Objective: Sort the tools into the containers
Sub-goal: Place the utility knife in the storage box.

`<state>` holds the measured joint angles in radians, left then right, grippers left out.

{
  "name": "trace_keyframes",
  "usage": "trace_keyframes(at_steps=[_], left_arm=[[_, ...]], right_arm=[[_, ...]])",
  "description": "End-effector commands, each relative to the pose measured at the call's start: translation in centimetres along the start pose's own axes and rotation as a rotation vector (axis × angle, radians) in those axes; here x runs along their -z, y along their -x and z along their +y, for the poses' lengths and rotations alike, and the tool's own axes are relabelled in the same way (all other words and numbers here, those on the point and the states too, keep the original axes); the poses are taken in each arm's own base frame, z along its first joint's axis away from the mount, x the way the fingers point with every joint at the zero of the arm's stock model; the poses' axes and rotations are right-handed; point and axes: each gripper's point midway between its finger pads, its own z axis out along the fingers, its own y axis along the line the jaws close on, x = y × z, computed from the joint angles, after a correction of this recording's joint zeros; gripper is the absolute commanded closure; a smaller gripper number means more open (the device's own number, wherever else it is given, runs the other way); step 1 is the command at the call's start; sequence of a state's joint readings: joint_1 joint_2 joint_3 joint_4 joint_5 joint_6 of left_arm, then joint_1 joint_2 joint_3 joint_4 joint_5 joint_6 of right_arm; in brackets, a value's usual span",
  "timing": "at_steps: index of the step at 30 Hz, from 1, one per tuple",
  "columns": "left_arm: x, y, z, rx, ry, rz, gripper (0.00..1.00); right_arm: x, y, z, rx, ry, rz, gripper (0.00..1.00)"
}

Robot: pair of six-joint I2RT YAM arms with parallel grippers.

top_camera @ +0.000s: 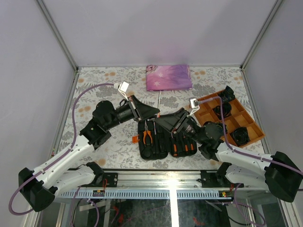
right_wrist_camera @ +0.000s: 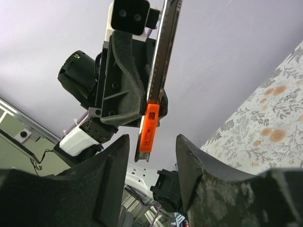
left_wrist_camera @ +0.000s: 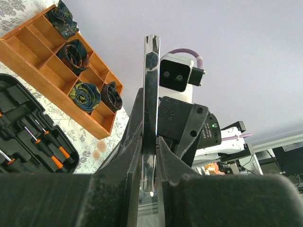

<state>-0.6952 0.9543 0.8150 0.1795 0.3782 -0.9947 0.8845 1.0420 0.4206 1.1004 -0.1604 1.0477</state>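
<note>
**Metal strip tool (left_wrist_camera: 151, 71) pinched in left claw (left_wrist_camera: 150, 142); right claw (right_wrist_camera: 152, 142) gaping at its tip**

Left claw: both fingers are closed flat against the two faces of the metal strip tool. The tool is thin and shiny, gripped part-way along, and stands straight out past the fingertips. (Kind of tool not clear: a flat bar with an orange end piece (right_wrist_camera: 150, 127).)

Right claw: the fingers are well apart and hold nothing. The orange end piece sits in the gap just beyond the fingertips. As far as the right wrist view shows, it touches neither finger. The two claws face each other, close to tip to tip.

Below both claws, a black tool case (top_camera: 144, 152) lies open on the flowered table (top_camera: 104, 90). Orange-handled pliers (top_camera: 147, 137) sit in the half on the left claw's side. A row of orange-and-black screwdrivers (left_wrist_camera: 47, 146) sits in the half on the right claw's side.

Off the right claw's outer side, past the case, is an orange wooden tray (left_wrist_camera: 28, 56). Dark coiled bundles (left_wrist_camera: 85, 94) fill several of its compartments.

Farthest out, beyond the left claw's tip, a folded pink-purple cloth (top_camera: 168, 78) lies at the table's back edge.
</note>
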Motion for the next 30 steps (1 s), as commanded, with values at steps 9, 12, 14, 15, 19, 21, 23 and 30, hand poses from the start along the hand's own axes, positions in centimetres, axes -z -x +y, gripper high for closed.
trace_keyframes(at_steps=[9, 12, 14, 15, 19, 21, 23, 30], left_arm=[[0.3, 0.6, -2.0, -0.031, -0.074, -0.03, 0.96], [0.4, 0.5, -1.8, -0.029, -0.068, -0.032, 0.96], [0.5, 0.5, -1.6, -0.032, -0.061, -0.034, 0.93], [0.6, 0.5, -1.6, -0.035, -0.055, -0.035, 0.89], [0.9, 0.6, -1.2, -0.054, -0.018, -0.039, 0.58], [1.3, 0.7, -0.7, -0.073, 0.02, -0.046, 0.49], [1.9, 0.9, -0.2, -0.094, 0.063, -0.057, 0.42], [4.8, 0.7, 5.2, -0.118, 0.395, -0.05, 0.38]], right_arm=[[-0.9, 1.1, 3.3, -0.04, 0.141, -0.035, 0.75], [-0.8, 1.1, 3.2, -0.03, 0.134, -0.034, 0.87], [-0.8, 1.1, 3.0, -0.023, 0.124, -0.033, 0.95], [-0.7, 1.1, 3.0, -0.018, 0.118, -0.032, 0.99], [-0.3, 0.9, 2.1, 0.0, 0.063, -0.021, 1.0], [0.1, 0.6, 1.4, 0.012, 0.017, -0.001, 1.0], [0.7, 0.4, 0.4, 0.015, -0.05, 0.013, 1.0], [4.9, -1.4, -5.1, 0.026, -0.428, 0.115, 1.0]])
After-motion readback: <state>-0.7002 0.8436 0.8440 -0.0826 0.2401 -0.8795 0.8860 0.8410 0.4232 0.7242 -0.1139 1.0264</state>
